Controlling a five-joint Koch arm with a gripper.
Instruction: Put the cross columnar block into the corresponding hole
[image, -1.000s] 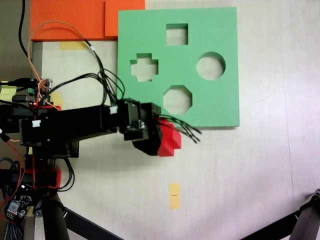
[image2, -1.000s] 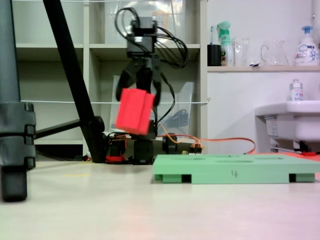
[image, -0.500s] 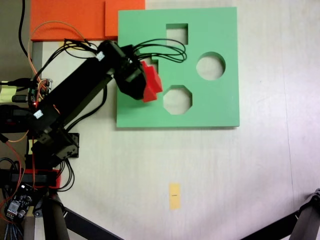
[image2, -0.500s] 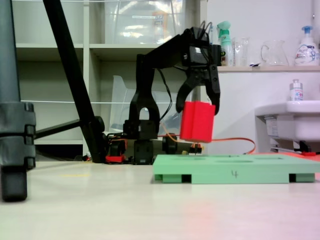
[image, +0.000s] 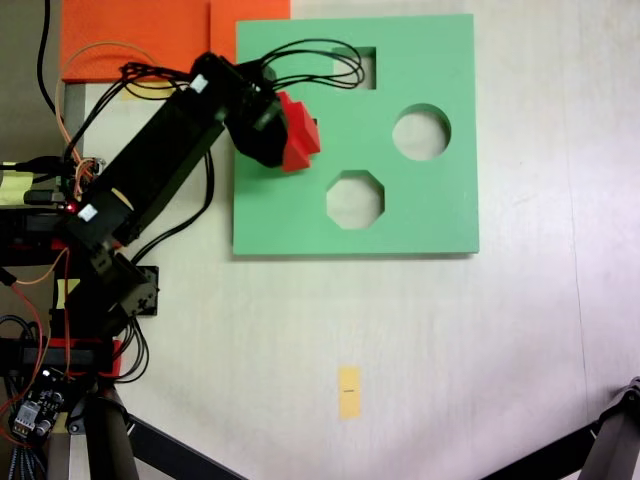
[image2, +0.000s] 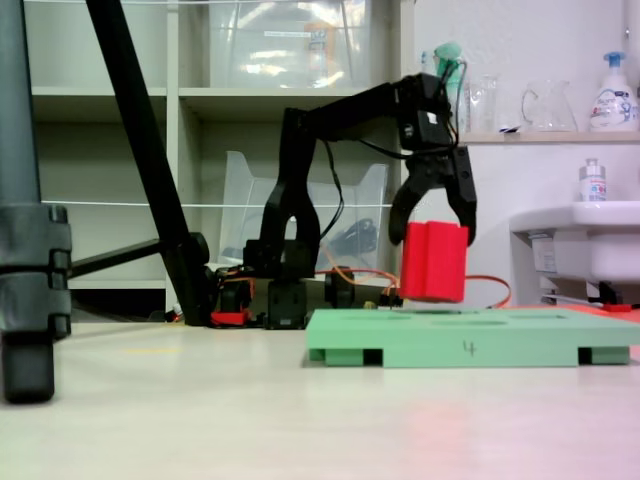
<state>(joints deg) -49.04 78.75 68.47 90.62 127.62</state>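
We see a black arm (image: 160, 165) built of boxy plastic links, with thin black cables (image: 310, 60) looping loose off its wrist. Orange wires (image: 100, 60) trail near its base (image2: 285, 300), where red parts show. The gripper (image2: 433, 235) has two curved black jaws.

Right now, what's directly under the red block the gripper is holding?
The green board lies under the red block, which hangs above it without touching. The gripper and block cover the spot below from above, so the plus-shaped hole can't be seen.
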